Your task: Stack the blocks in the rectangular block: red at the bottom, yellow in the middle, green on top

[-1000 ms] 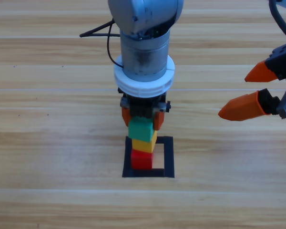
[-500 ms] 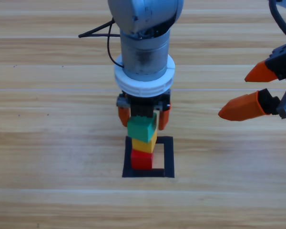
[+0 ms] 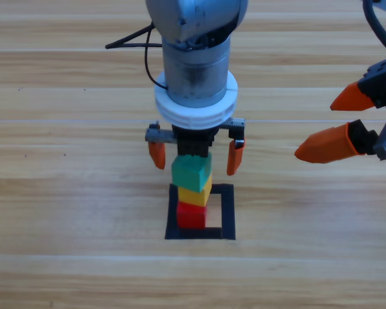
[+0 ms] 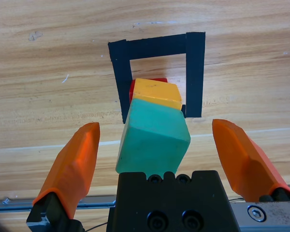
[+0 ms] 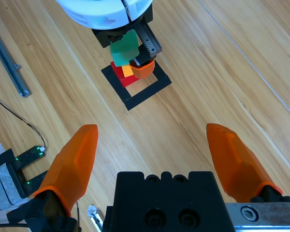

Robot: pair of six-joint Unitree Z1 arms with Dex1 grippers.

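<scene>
Left wrist view shows your left tool (image 4: pixel 154 159) spread wide, gripping nothing, flanking the small teal-green cube (image 4: pixel 153 143) atop the yellow cube (image 4: pixel 157 93) and red cube (image 3: pixel 191 215), at the black tape square's (image 3: pixel 228 212) 9 o'clock edge. Retreating sideways, you could topple the skewed stack. Right tool (image 3: pixel 321 125) waits open at 3 o'clock.

Left gripper (image 3: pixel 196 156) mid-table, jaws spread; right gripper (image 3: pixel 342 121) waits right, agape.
</scene>
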